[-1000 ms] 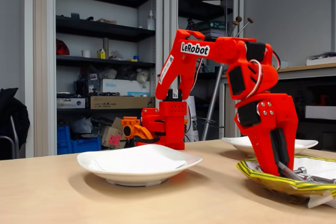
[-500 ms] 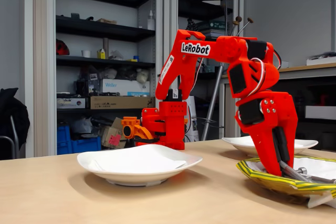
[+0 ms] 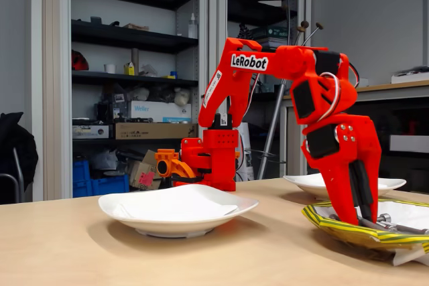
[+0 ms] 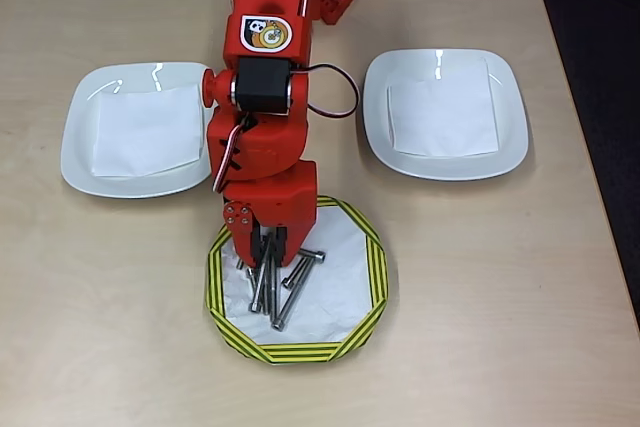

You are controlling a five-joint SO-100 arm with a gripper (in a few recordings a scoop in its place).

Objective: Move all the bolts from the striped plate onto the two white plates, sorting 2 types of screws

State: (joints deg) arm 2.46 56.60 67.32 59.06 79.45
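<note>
The light wooden bench (image 4: 480, 277) carries everything. The red arm (image 4: 262, 97) reaches from the far edge toward the near edge, bent down over the striped plate (image 4: 370, 277), which sits close to the middle of the near edge. Two white plates lie farther back: one (image 4: 80, 147) toward the left edge in the overhead view, the other (image 4: 510, 137) toward the right edge, each with a white paper sheet in it. In the fixed view the nearer white plate (image 3: 134, 216) is at centre and the other (image 3: 301, 182) stands behind the arm.

The hand (image 4: 268, 265) points down into the striped plate, its tips among the bolts (image 4: 283, 292). These silver bolts lie in a loose bundle on the plate's white middle, left of centre in the overhead view. Most have their long axes running roughly from far edge to near edge; one leans diagonally, with its round head toward the near left. In the fixed view the hand (image 3: 358, 218) meets the bolts (image 3: 389, 222) just above the striped rim (image 3: 335, 228). The fingers are close together around the bundle, but I cannot tell whether they are clenched on a bolt.
</note>
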